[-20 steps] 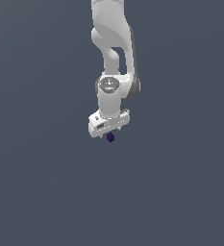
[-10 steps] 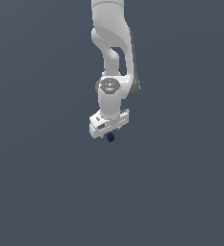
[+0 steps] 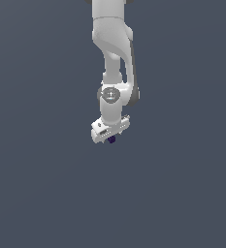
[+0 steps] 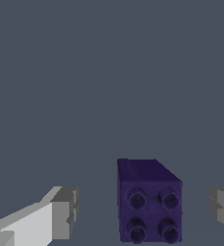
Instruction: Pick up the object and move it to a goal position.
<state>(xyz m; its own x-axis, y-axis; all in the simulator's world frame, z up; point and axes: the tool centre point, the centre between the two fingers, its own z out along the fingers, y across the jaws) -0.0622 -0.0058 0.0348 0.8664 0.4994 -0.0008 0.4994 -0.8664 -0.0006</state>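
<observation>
The object is a dark purple-blue block with four studs on its near face. In the wrist view it sits between my two grey fingertips, with a visible gap on each side, so neither pad touches it. My gripper is open around it. In the exterior view the white gripper points down at the middle of the scene, and the object shows as a tiny dark lump just under the white hand.
The white arm comes down from the top of the exterior view. A plain dark grey-blue surface fills everything else in both views.
</observation>
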